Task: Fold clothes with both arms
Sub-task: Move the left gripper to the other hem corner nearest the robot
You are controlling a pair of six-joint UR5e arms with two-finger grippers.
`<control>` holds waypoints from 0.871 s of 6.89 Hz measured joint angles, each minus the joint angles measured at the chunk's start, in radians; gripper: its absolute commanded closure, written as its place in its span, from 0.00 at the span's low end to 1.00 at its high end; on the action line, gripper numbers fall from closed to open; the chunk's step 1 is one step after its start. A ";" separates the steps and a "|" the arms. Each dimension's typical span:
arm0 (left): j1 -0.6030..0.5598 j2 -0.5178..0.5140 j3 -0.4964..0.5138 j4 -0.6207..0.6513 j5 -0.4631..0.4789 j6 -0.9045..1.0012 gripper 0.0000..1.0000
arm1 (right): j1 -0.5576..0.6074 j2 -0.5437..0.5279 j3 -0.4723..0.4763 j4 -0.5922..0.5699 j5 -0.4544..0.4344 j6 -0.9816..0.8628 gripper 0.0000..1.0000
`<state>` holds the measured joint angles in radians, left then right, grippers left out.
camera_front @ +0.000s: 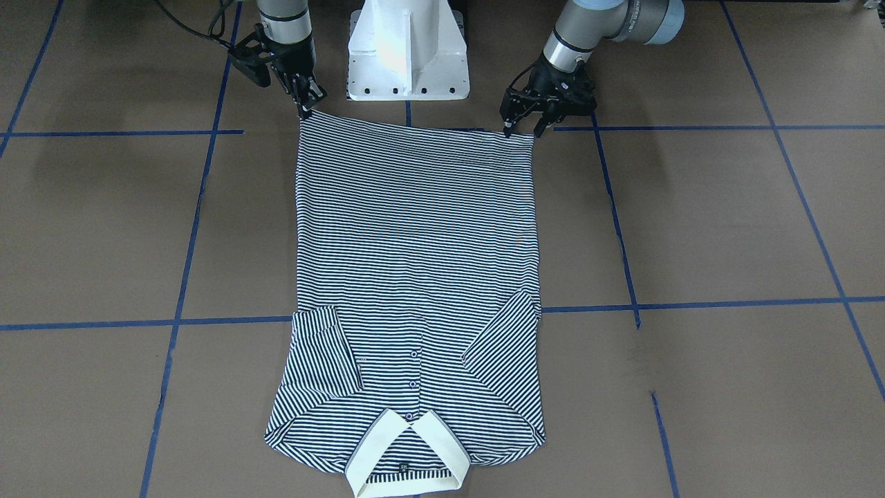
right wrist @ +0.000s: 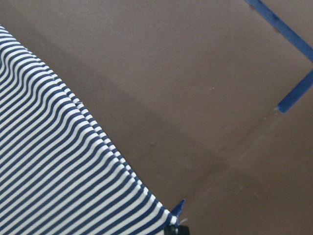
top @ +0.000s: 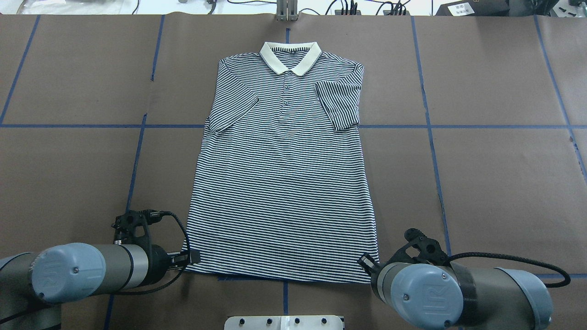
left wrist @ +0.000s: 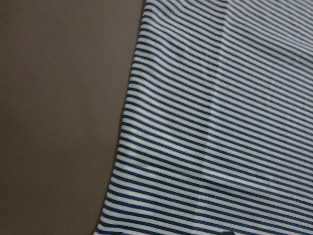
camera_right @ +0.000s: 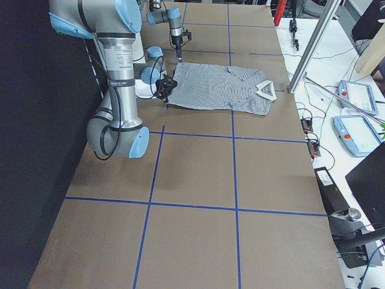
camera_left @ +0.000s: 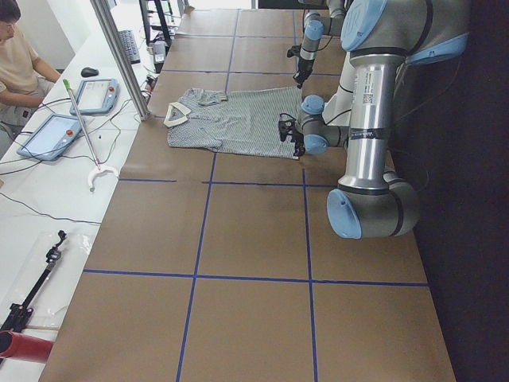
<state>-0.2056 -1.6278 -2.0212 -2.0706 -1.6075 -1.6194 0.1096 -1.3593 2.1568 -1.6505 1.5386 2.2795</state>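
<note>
The left gripper [camera_front: 523, 130] has its fingers spread, the tips down on either side of one hem corner of the polo shirt [camera_front: 415, 242]. The left wrist view shows striped cloth reaching right to the bottom edge, with two dark tips apart. The right gripper [camera_front: 308, 105] has its fingers together, pinched on the other hem corner, which is drawn to a small point at the tips.

The shirt lies flat and face up on the brown table [camera_front: 726, 221]. Its hem is nearest the robot and its cream collar [camera_front: 377, 443] lies at the far side. Both short sleeves are folded in over the chest.

A small dark neck label [camera_front: 403, 468] sits inside the collar; its writing is too small to read. The light-blue joint cap [top: 429, 293] carries a raised emblem that cannot be read with any certainty.

The left arm [top: 69, 272] lies low, its forearm nearly level and pointing across at the hem. The right arm [top: 458, 293] comes in from the other side, its wrist dropping steeply to the corner.
</note>
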 measured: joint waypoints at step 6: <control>0.025 0.005 0.006 0.044 0.027 -0.005 0.59 | -0.003 -0.007 0.006 0.000 0.000 0.000 1.00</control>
<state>-0.1808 -1.6230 -2.0147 -2.0267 -1.5801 -1.6245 0.1069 -1.3668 2.1626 -1.6502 1.5385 2.2791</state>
